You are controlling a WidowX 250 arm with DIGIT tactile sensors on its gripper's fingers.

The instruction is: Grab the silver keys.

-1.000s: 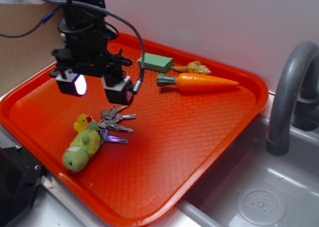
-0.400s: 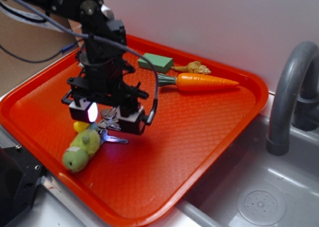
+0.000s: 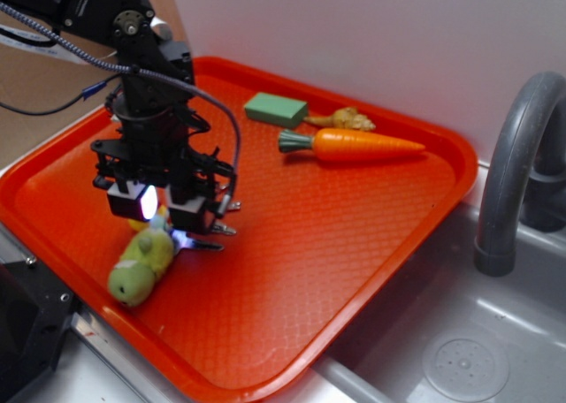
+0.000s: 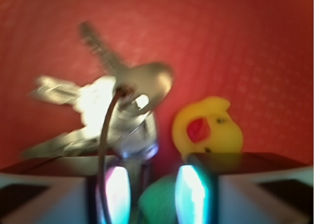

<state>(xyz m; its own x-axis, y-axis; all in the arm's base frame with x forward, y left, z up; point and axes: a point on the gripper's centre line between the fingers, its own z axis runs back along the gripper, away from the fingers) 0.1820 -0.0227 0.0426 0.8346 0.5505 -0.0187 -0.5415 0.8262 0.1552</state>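
Note:
The silver keys lie fanned on the red tray, joined by a ring to a green-yellow plush toy. In the exterior view my gripper stands low over them and hides most of the bunch; only a few key tips poke out on its right. In the wrist view the gripper is open, with the key ring and a bit of green plush in the gap. The keys spread just ahead of the left fingertip. A yellow rubber duck sits ahead of the right fingertip.
At the tray's back lie an orange carrot, a green block and a small beige piece. A grey faucet and a sink are to the right. A white wall stands behind.
The gripper has come down and toward the tray's front-left, from above the keys to right over them, now covering most of the bunch. The jaws remain apart.

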